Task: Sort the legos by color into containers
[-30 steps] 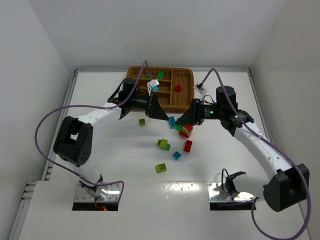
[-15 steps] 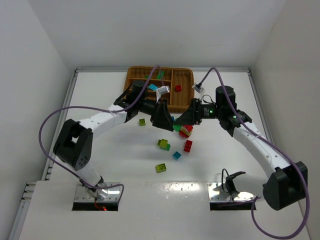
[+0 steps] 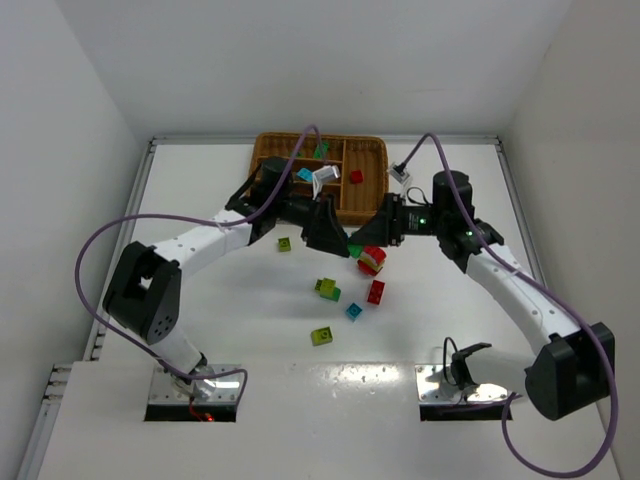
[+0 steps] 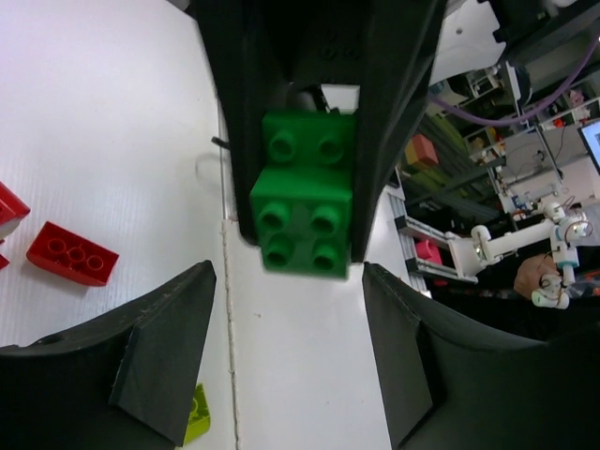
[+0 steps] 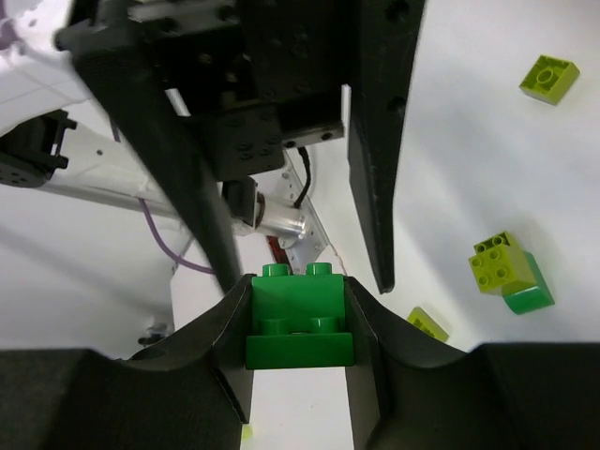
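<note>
Top external view: my left gripper point(image 3: 335, 238) sits nose to nose with my right gripper point(image 3: 362, 243), over the table point(image 3: 230, 320) just on the near side of the tray. The left jaws are narrower than a second ago, but they're still apart. On the left wrist view my pads point(image 4: 159, 347) stand either side of the green brick point(image 4: 302, 192), with white table showing in the gaps. My right gripper is clamped on that brick, snug between its fingers on the right wrist view.

I read this as a handover or a pull-apart, with one green piece bound for the tray. A red brick point(image 3: 356, 177) and a cyan brick point(image 3: 305, 174) already lie there, well apart. Several loose bricks point(image 3: 321, 336) wait on the table nearer me.

From above, the fingers hide part of the green brick. I can't tell whether it's one brick or two stacked, or whether my left pads touch it yet.
</note>
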Tool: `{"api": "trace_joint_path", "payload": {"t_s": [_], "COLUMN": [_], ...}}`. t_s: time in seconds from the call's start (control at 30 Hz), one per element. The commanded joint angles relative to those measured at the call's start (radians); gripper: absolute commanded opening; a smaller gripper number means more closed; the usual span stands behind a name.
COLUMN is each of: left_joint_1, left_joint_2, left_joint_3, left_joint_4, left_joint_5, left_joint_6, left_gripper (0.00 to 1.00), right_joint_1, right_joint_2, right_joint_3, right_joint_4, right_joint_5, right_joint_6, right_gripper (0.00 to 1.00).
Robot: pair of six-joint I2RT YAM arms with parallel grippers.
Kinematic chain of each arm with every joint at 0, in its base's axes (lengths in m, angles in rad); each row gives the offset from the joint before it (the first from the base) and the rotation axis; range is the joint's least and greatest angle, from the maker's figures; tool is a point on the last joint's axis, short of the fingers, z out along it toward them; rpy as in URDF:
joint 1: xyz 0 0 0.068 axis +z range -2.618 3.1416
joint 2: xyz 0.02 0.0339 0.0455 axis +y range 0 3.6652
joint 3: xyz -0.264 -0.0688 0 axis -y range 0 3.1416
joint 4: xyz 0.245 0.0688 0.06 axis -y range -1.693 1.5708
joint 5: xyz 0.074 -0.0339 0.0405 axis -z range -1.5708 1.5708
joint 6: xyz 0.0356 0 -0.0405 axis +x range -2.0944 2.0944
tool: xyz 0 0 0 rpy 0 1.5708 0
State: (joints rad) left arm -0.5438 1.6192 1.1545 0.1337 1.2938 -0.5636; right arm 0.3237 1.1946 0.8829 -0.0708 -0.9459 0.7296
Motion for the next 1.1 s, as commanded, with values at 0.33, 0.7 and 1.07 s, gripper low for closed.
{"api": "trace_joint_path", "payload": {"t_s": [0.33,0.7,1.07], "left_joint_1": [-0.022,-0.044,-0.053], "left_joint_2": [-0.045,0.008,0.017], "left_joint_3": [0.09,0.099,0.109], "left_joint_4": [0.103,-0.019,-0.089], "left_joint_5": [-0.001,0.05,0.085], "left_joint_6": [-0.05,0.044,0.103], "left_gripper": [0.76,0.61,0.7], "right_joint_1": [0.014,0.014,0.014], "right_joint_2": [0.028,0.01,0.01], "right_joint_3": [-0.016,-0.016,-0.016], "right_joint_4": [0.005,0.025,0.016], "right_joint_5": [0.035,0.035,0.082], "right_joint_6": [-0.029,-0.019,-0.019], "right_gripper": [0.23,0.23,0.23]}}
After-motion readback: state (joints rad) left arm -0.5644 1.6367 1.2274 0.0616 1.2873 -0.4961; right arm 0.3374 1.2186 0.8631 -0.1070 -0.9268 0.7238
